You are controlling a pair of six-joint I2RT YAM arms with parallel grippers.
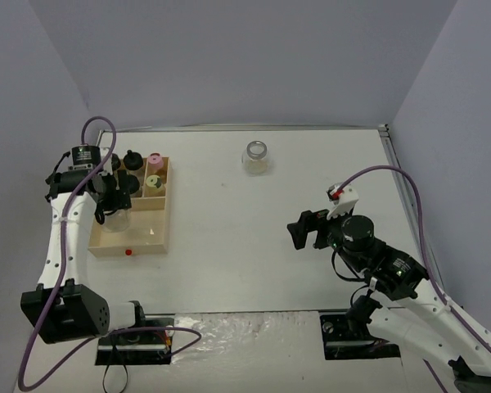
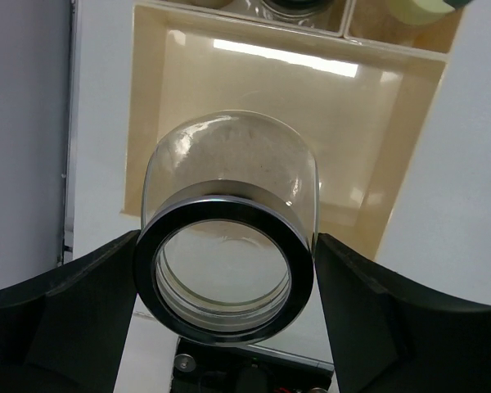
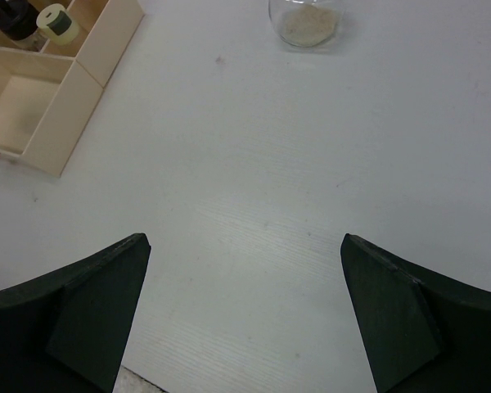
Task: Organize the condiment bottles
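My left gripper (image 1: 112, 203) is shut on a wide clear jar (image 2: 229, 237) with a silvery lid. It holds the jar just above the large front compartment of the pale wooden tray (image 2: 368, 131). In the top view the tray (image 1: 151, 233) holds black-capped jars (image 1: 131, 160) at its back. A pink-capped jar (image 1: 155, 160) and a yellow-green-capped jar (image 1: 154, 182) stand in its right cells. The second wide jar (image 1: 256, 155) stands alone on the far middle of the table; it also shows in the right wrist view (image 3: 304, 20). My right gripper (image 1: 307, 230) is open and empty over bare table (image 3: 245, 311).
A small red dot (image 1: 128, 252) sits at the tray's front edge. The left wall runs close beside the tray. In the right wrist view the tray (image 3: 61, 123) lies far left with the yellow-green cap (image 3: 57, 22) in it.
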